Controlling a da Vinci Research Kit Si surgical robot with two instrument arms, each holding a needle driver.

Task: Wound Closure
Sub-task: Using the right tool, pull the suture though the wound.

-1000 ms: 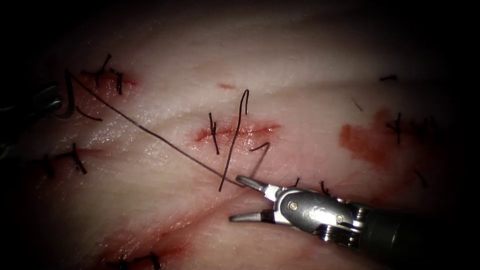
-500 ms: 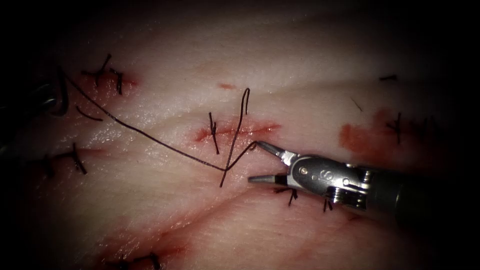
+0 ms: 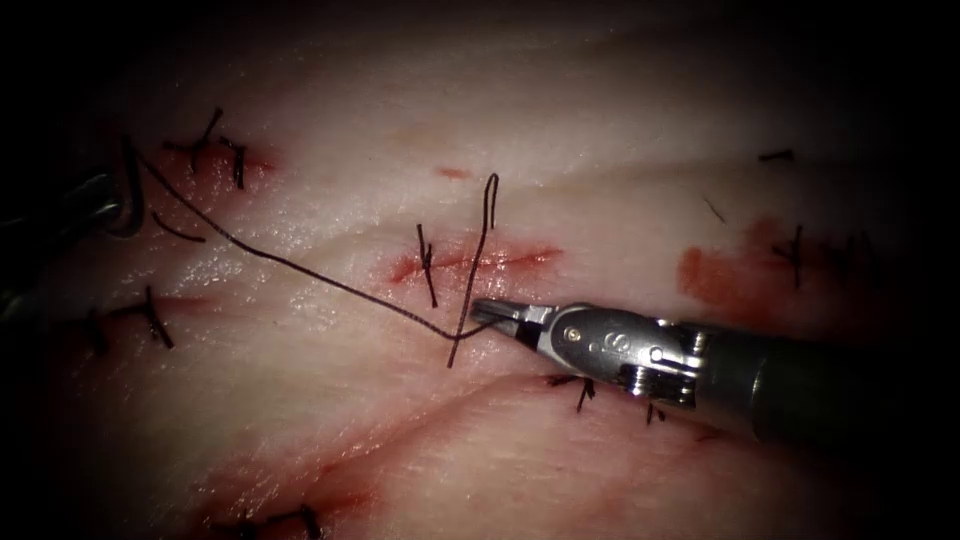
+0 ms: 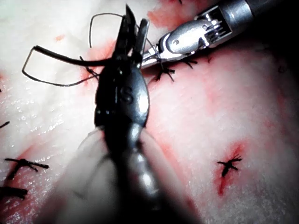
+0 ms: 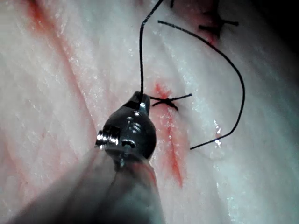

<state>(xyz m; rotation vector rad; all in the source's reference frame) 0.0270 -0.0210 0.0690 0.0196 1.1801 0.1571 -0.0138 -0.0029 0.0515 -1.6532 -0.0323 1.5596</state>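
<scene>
We see the right tool (image 3: 487, 312) clamped on the thin dark thread (image 3: 300, 268) just below the red cut (image 3: 470, 262). The left tool (image 3: 95, 205) grips the curved steel needle (image 3: 130, 190) mid-curve, far left, clear of the glossy tissue (image 3: 600, 200).

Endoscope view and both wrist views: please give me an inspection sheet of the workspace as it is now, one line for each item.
Surface: tissue, moist, with one cut at the middle that carries one stitch.
Job's things: needle left of the cut, apparently out of the tissue; thread runs from it across the tissue to just below the cut.
Clutter: older stitches on other cuts, short cut ends of thread, a patch of red fluid right of the cut.
Grippers: left tool holds the needle, where along its curve is unclear; right tool holds the thread.
Cables: nothing seen.
Surroundings: dark.
</scene>
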